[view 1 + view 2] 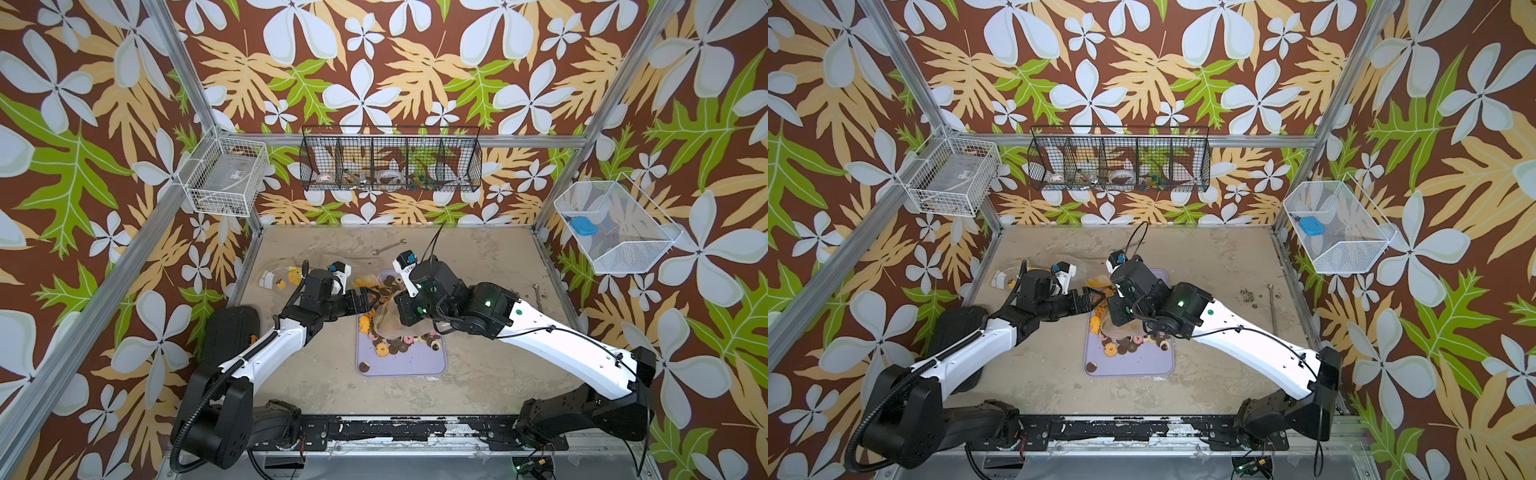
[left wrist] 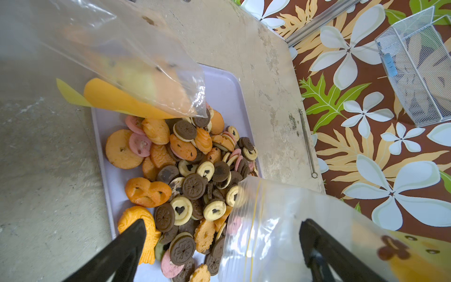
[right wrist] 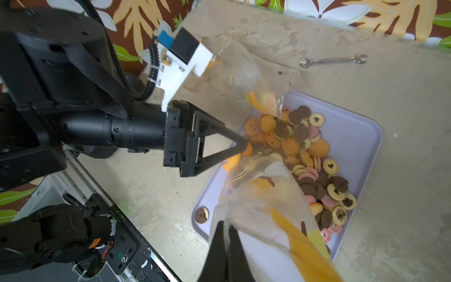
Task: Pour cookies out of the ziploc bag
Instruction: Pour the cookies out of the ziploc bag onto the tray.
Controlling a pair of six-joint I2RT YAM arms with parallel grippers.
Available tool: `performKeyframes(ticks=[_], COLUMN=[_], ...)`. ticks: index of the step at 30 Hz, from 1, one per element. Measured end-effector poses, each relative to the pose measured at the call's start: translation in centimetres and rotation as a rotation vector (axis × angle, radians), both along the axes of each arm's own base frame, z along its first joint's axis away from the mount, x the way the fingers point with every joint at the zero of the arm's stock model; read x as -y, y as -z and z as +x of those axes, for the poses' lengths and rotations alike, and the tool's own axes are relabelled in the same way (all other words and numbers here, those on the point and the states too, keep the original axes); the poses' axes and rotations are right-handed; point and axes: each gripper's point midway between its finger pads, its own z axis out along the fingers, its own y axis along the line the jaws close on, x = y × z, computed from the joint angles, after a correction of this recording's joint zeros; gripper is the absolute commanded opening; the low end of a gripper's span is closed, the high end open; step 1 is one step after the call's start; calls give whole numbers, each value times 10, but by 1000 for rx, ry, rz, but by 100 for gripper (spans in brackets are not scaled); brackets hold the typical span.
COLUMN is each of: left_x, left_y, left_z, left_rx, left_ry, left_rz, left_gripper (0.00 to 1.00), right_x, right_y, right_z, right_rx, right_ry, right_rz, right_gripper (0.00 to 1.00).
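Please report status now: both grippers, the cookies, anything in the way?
Left gripper open, gripping nothing. Right gripper shut on the ziploc bag. Cookies heaped on the lavender tray. Second bag overlaps the tray's end.

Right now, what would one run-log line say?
right pincer: shut on ziploc bag | left pincer: open, over cookies | cookies: piled on tray

cookies [image 2: 192,185]: dark brown, cream with dark hearts, pink, orange
tray [image 2: 224,90]: plain lavender
ziploc bag [image 3: 256,202]: clear, orange and yellow print
bench [image 2: 48,171]: mottled beige
walls [image 1: 374,62]: brown, white flowers, green and tan leaves
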Motion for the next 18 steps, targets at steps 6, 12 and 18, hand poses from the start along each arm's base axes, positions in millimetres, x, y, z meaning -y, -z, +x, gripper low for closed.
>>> performKeyframes(ticks=[6,12,18], left_x=[-1,-1,-3], left_y=[-1,-1,-1], left_z=[-1,1,1], left_rx=[3,1,2], left_ry=[-1,-3,-5], left_rz=[4,5,7], left_gripper=[100,100,100], right_x=[7,7,22], right_y=[57,-11,25], right_z=[2,3,14], right_rx=[-101,-3,-38], right_ry=[3,-5,34], right_rz=[-109,-3,-46], right_gripper=[0,0,0])
